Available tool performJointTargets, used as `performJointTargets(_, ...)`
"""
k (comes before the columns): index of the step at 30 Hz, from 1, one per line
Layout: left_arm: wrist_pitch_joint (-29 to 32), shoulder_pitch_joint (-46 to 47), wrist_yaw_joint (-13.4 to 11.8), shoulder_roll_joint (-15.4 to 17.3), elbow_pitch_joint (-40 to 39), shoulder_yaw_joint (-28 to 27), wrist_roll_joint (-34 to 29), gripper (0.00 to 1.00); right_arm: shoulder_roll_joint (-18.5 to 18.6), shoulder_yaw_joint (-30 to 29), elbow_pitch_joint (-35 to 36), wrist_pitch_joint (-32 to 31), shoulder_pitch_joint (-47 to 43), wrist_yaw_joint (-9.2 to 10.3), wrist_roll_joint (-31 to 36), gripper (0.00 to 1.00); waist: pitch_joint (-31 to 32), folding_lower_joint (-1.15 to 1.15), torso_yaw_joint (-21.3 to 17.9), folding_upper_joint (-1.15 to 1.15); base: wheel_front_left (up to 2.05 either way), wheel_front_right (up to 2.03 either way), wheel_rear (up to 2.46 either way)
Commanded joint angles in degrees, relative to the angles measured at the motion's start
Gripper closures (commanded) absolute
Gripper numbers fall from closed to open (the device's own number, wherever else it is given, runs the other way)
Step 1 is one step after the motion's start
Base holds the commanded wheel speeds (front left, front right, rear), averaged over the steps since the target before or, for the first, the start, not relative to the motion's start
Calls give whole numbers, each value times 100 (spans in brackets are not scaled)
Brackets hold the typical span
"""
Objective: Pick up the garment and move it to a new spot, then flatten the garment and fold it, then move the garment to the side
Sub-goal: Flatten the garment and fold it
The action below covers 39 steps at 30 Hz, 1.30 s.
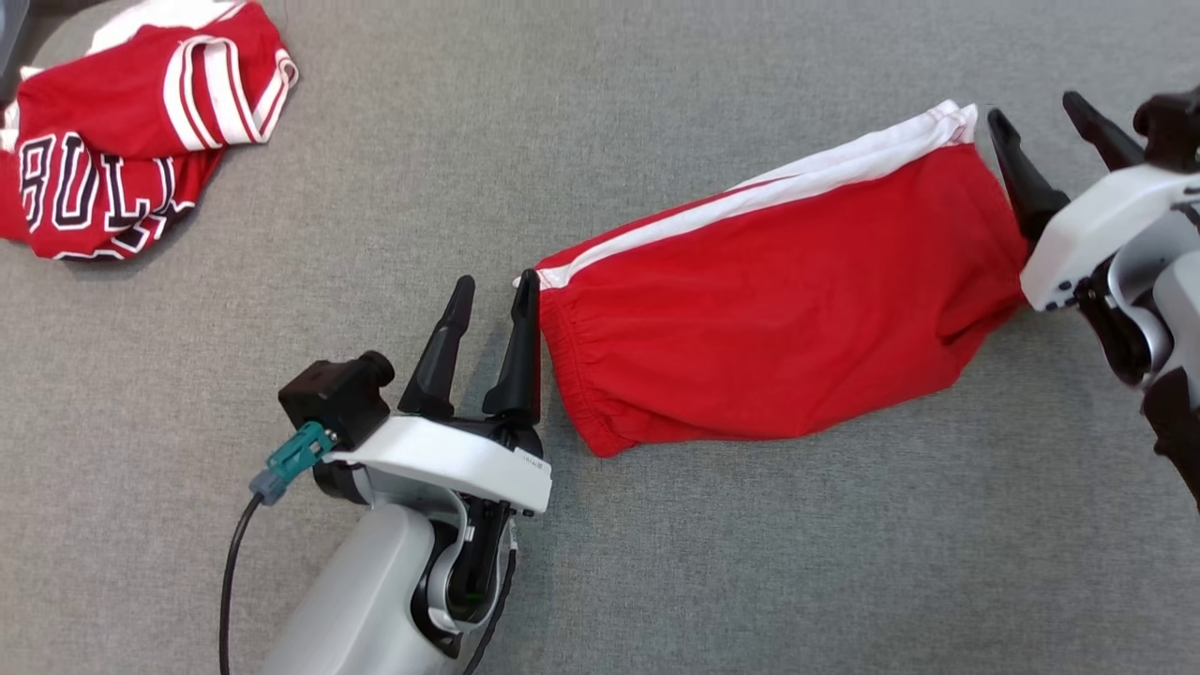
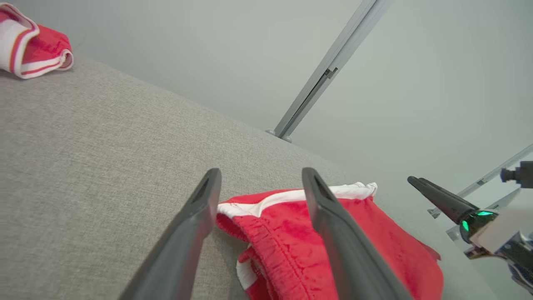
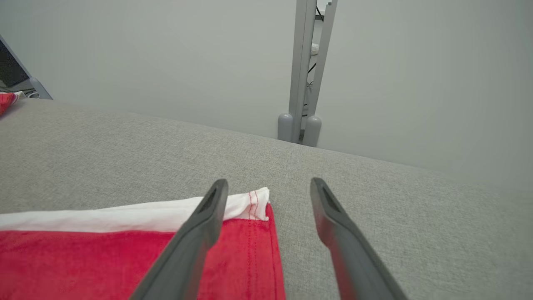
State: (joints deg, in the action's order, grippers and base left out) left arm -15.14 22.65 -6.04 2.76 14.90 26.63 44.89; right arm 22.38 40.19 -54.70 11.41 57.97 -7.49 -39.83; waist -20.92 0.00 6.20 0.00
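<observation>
Careful, your spread left gripper and right gripper flank the folded red white-striped cloth shorts, so a finger may snag and unfold them

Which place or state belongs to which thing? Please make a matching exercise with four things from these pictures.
Things:
1. red shorts
2. red jersey
3. left gripper
4. right gripper

Places and states:
A. crumpled, at the far left of the head view
B. open, at the elastic waistband end of the shorts
C. folded, lying between the two grippers
D. open, at the hem end of the shorts

Pairs: 1-C, 2-A, 3-B, 4-D
</observation>
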Motion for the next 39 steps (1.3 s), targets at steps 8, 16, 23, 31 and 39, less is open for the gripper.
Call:
performJointTargets(8, 0, -423, 74, 129, -80, -302, -686, 0, 217, 345, 26, -77, -527, -1, -484, 0, 426, 0, -83, 0, 0, 0, 0)
performJointTargets(16, 0, -751, 118, 130, -13, -525, -829, 0, 143, 564, -225, -405, -927, -1, -861, 0, 579, 0, 128, 0, 0, 0, 0)
performJointTargets(23, 0, -973, 183, 92, -47, -715, -824, 0, 34, 568, -978, -545, -930, -1, -888, 0, 633, 0, 340, 0, 0, 0, 0)
performJointTargets(31, 0, -1026, 233, 58, -10, -783, -858, 0, -163, 557, -1328, -745, -995, -1, -1064, 26, 689, 0, 416, 0, 0, 0, 0)
performJointTargets(39, 0, -1085, 275, 41, 19, -865, -820, 0, -232, 595, -1396, -637, -1023, 0, -1140, 100, 798, 0, 364, 0, 0, 0, 0)
